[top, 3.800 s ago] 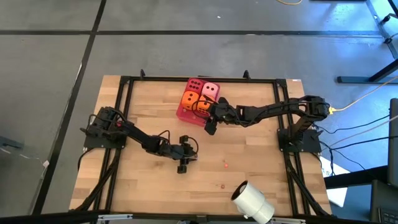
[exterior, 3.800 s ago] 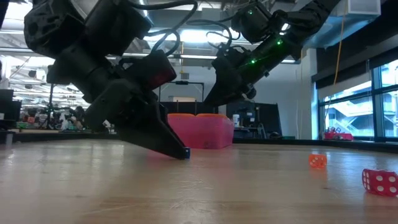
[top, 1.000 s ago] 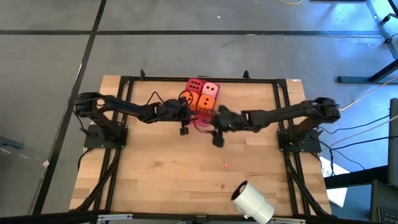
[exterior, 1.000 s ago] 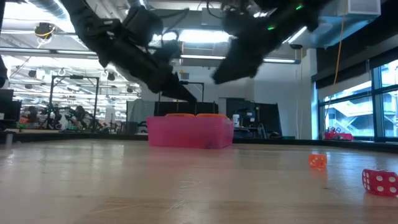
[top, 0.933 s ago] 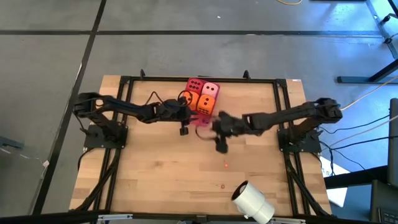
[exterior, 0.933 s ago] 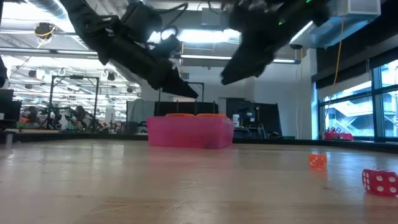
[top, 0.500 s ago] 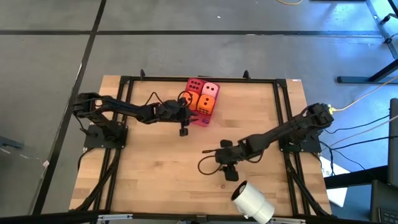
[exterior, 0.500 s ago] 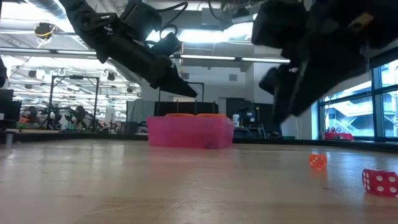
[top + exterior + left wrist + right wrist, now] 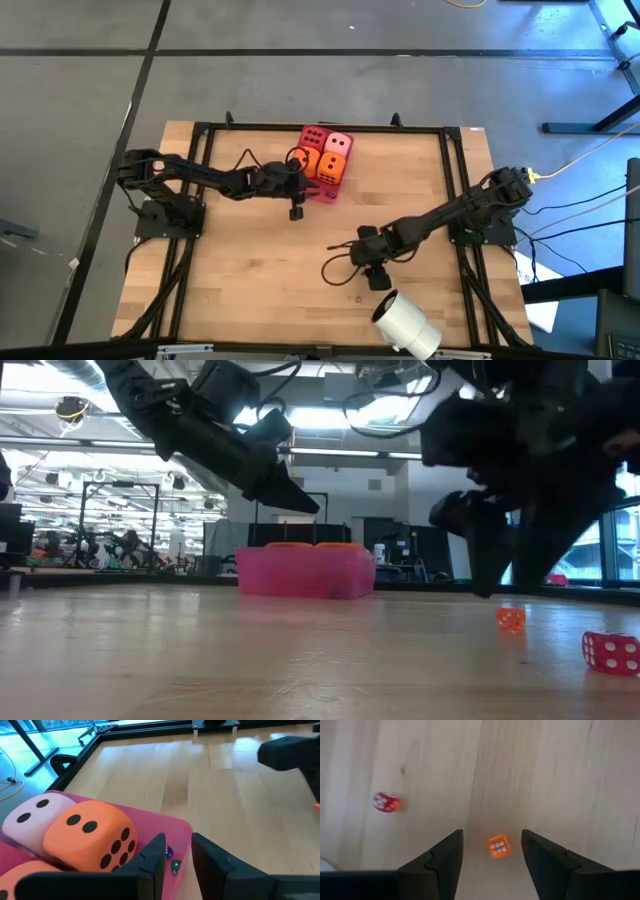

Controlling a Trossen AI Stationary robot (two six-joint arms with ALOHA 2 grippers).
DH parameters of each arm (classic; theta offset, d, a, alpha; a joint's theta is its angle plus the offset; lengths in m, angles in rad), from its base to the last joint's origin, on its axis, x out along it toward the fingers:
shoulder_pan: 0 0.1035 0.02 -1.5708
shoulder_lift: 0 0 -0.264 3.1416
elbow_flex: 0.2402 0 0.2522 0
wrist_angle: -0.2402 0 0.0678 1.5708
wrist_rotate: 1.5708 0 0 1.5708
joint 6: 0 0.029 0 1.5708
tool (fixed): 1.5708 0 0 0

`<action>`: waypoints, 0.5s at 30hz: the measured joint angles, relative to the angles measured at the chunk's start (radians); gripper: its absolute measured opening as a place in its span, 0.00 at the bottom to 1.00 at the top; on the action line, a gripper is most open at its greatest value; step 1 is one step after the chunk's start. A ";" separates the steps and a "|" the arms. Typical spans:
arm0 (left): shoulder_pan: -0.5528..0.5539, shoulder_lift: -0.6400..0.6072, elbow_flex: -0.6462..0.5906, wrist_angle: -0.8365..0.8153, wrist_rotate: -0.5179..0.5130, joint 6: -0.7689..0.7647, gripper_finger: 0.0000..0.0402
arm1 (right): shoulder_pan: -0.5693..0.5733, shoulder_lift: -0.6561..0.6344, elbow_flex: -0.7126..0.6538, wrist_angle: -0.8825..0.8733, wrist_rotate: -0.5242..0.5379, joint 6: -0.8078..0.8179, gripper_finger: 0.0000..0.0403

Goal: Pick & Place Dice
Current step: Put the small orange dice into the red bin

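Observation:
A translucent pink tray at the table's far middle holds large soft dice: red, pale pink and two orange. My left gripper hovers over the tray's near corner, slightly open and holding nothing. Below it a tiny blue die and a green one lie in the tray. My right gripper points down over the near middle of the table. It is open, with a finger on either side of a small orange die that rests on the wood. A small red die lies beside it.
A white roll lies at the table's near edge, close to my right gripper. A black frame runs around the tabletop. Bare wood stretches between the tray and the near edge.
My right gripper has swung from beside the tray toward the table's near edge and come down, tipping from nearly level to pointing steeply down over the small orange die.

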 joint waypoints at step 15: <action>-0.001 0.000 0.000 0.005 -0.001 0.015 0.21 | -0.001 0.073 0.004 -0.005 0.075 0.008 0.41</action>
